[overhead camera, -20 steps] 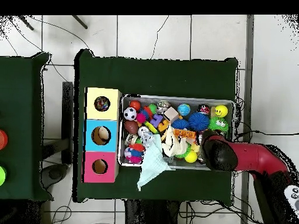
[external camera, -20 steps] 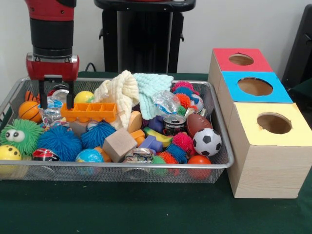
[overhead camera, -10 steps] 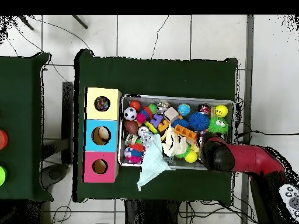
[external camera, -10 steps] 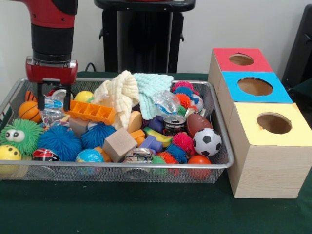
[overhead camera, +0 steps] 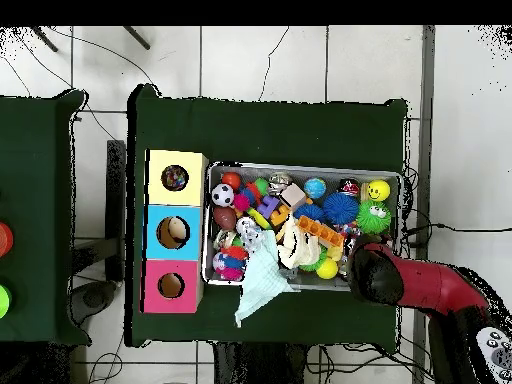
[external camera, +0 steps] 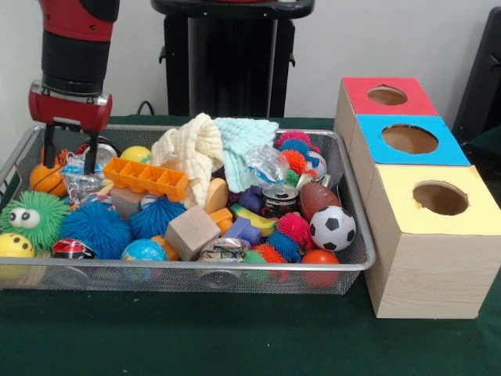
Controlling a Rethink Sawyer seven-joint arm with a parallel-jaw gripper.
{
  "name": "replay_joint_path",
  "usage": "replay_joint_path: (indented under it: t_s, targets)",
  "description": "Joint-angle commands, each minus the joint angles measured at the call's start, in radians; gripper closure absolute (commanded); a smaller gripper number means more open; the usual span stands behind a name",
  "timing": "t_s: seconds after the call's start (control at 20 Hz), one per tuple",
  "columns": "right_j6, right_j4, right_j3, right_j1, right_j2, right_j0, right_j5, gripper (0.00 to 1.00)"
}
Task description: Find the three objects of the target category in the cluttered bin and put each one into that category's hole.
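Three wooden boxes are standing in a row beside the wire mesh bin, each with one round hole in its coloured top: the yellow-topped box nearest, the blue-topped box behind it, the red-topped box farthest. Along the bin's near edge are lying one yellow smiley ball, one green fuzzy ball with googly eyes, two blue spiky rubber balls, one wooden cube and one black-and-white miniature soccer ball. Farther in are sitting one small brown football, one dented drink can and one orange plastic tray with square cells, tilted on the clutter. Two knitted cloths, one cream and one pale mint, are lying on the clutter, the mint one draping over the far rim. At the far left corner, the red and black arm is reaching down at a slight tilt, its gripper hanging with fingers spread apart and holding nothing, just above a crumpled clear wrapper and beside one orange miniature basketball.
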Motion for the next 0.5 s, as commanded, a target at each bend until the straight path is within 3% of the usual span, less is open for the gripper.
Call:
replay_joint_path:
  t_s: [0.05, 0.5]
  targets:
    - [0.313, 0.098, 0.015, 0.057, -0.122, 0.051, -0.107, 0.00]
    - [0.309, 0.173, 0.038, 0.077, -0.153, 0.063, -0.147, 0.00]
